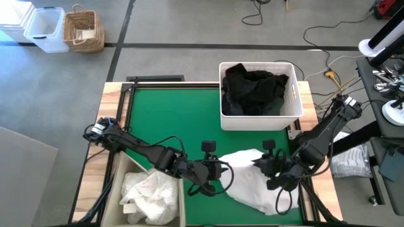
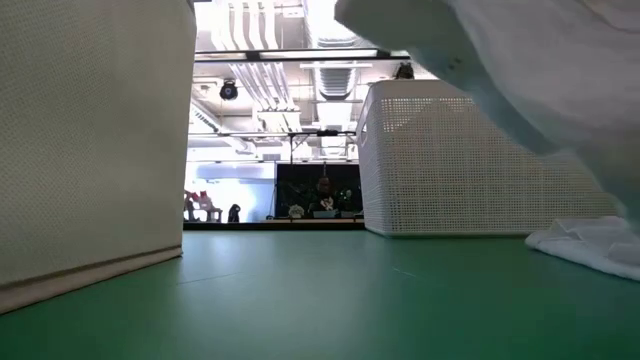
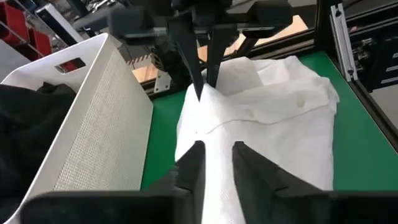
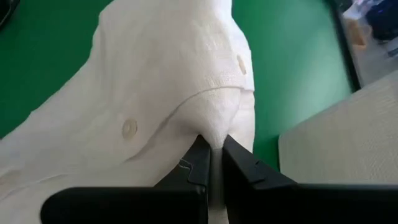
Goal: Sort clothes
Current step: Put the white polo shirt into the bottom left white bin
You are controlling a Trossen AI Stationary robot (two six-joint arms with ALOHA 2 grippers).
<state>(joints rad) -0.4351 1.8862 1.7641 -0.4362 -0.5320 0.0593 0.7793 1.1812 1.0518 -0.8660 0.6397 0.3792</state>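
Note:
A white buttoned shirt (image 1: 252,186) lies bunched on the green mat at the near right. My right gripper (image 4: 213,142) is shut on it and draws it up into a peak (image 3: 208,102). My left gripper (image 3: 216,155) comes in from the table's left. Its fingers stand apart on either side of a ridge of the same shirt. Black clothes (image 1: 252,88) fill the white basket (image 1: 260,118) at the far right. White clothes (image 1: 148,195) lie in the beige bin (image 1: 113,183) at the near left. My right gripper pinches a small raised fold of the shirt (image 4: 214,127) between its two fingertips, just below the buttoned front edge. The fingers slant down from the table's right. The fold stands up as a peak, and the shirt's lower part (image 2: 590,245) stays on the mat. My left gripper has a ridge of the shirt (image 3: 214,134) between its parted fingers; whether they touch it, I cannot tell.
The basket's mesh wall (image 2: 470,160) stands just beyond the shirt, and the bin's wall (image 2: 90,140) stands at the left. Bare green mat (image 1: 170,120) lies between them. Off the table at the far left are a wicker basket (image 1: 83,30) and a clear tub (image 1: 45,28).

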